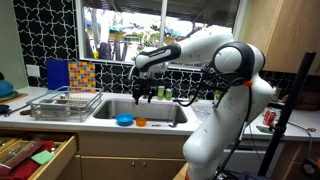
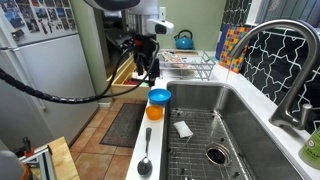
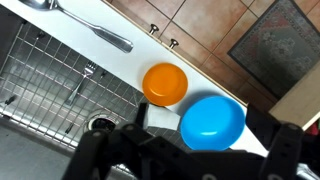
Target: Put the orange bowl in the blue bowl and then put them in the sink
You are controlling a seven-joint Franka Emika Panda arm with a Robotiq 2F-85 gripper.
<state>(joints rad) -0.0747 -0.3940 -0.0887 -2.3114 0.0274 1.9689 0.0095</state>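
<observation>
The orange bowl and the blue bowl sit side by side, apart and upright, on the narrow white counter strip along the front of the sink. Both bowls show in both exterior views: orange, blue. The steel sink has a wire grid on its floor. My gripper is open and empty. It hangs well above the bowls, roughly over the blue bowl.
A metal spoon lies on the same counter strip beyond the orange bowl. A wire dish rack stands beside the sink. A white scrap lies in the basin. The faucet rises behind it. A drawer is open.
</observation>
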